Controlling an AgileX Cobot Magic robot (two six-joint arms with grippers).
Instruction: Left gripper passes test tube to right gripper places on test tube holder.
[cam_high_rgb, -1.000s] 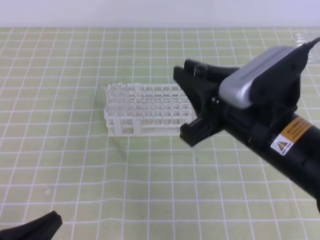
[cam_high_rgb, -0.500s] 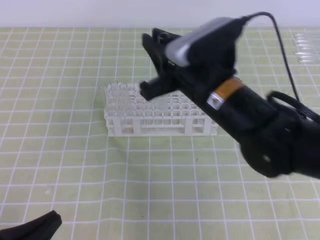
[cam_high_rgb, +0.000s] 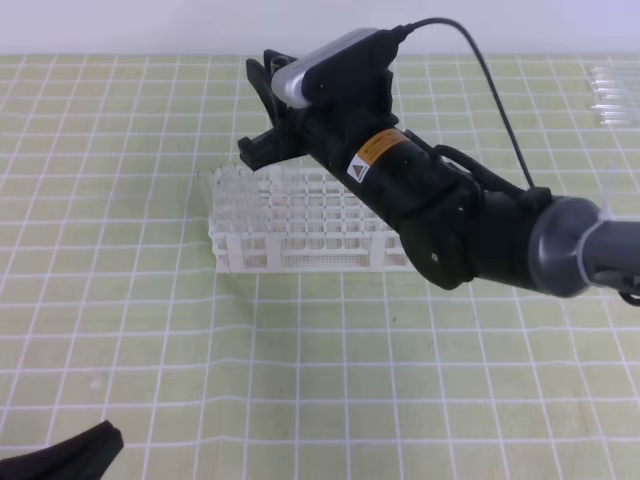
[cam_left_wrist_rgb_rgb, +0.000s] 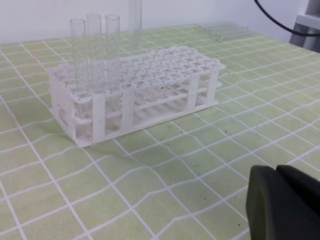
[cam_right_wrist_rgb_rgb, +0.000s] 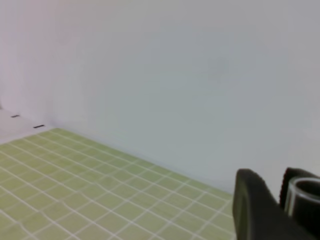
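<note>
The right end effector (cam_high_rgb: 262, 110), clamped on a test tube (cam_right_wrist_rgb_rgb: 304, 189), has swung over the test tube holder (cam_high_rgb: 300, 225), ready to lower; the left end effector (cam_left_wrist_rgb_rgb: 285, 205) rests closed

The test tube holder (cam_high_rgb: 300, 235) is a white plastic rack, a lattice of small square holes in stacked tiers on short legs, standing flat on the green gridded counter (cam_high_rgb: 120, 330) with one long side facing forward. Three clear tubes stand upright in holes at its left end (cam_left_wrist_rgb_rgb: 93, 47). The test tube (cam_right_wrist_rgb_rgb: 306, 192) is clear glass with an open round rim; it sits between the black jaws of the right gripper (cam_right_wrist_rgb_rgb: 277, 210). In the left wrist view it hangs upright above the rack's far side (cam_left_wrist_rgb_rgb: 135, 17).
</note>
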